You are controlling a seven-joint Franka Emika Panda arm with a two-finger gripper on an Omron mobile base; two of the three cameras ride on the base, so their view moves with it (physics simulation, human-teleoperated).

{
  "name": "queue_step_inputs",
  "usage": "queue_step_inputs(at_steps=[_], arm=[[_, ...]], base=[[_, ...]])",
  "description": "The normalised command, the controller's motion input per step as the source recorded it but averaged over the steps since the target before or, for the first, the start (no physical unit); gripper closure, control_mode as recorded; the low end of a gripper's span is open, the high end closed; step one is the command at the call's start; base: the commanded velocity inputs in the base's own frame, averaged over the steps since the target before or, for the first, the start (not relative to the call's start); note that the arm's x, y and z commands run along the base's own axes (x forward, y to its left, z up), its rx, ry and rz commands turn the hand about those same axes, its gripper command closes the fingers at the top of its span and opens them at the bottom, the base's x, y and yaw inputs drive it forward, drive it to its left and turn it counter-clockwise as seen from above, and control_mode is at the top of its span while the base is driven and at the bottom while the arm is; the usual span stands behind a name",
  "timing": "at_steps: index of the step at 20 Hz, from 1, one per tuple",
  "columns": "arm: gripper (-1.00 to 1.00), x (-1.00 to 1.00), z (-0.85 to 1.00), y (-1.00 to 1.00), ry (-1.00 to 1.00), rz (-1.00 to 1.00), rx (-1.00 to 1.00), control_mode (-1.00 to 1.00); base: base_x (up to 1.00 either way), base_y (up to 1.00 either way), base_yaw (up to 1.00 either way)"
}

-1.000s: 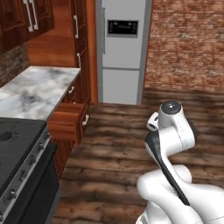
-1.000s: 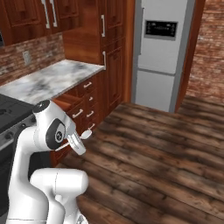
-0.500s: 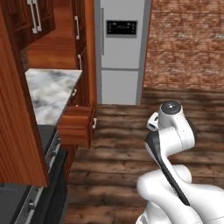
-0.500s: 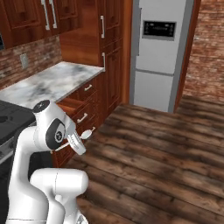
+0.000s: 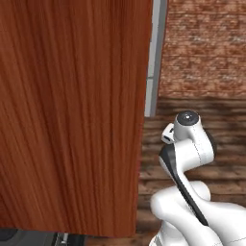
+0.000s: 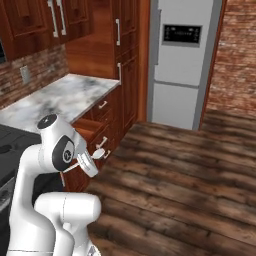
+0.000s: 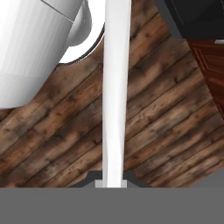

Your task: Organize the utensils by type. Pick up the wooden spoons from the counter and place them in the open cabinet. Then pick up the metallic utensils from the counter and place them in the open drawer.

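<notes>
In the left base view a broad reddish-brown wood panel (image 5: 72,115) stands close before the camera, blocking that side. In the right base view the counter (image 6: 65,95) lies left of centre, with the open drawer (image 6: 86,131) jutting from its base just beside the gripper (image 6: 95,156). In the hand view the jaws are closed narrow on a slim pale utensil (image 7: 116,87), which runs straight out over the plank floor (image 7: 166,131). Judgement: the metallic-utensil step is in hand, carrying stage. The next move calls for bringing the hand over the drawer, lowering, then releasing.
</notes>
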Motion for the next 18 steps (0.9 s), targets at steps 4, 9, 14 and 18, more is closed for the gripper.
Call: queue_step_inputs(at_steps=[4,9,14,18], arm=[[1.0,0.0,0.0,0.0,0.0,0.0,0.0,1.0],[1.0,0.0,0.0,0.0,0.0,0.0,0.0,1.0],[1.0,0.0,0.0,0.0,0.0,0.0,0.0,1.0],[1.0,0.0,0.0,0.0,0.0,0.0,0.0,1.0]], base=[[0.48,0.46,-0.16],[0.5,0.43,-0.16],[0.52,0.36,-0.15],[0.5,0.29,-0.14]])
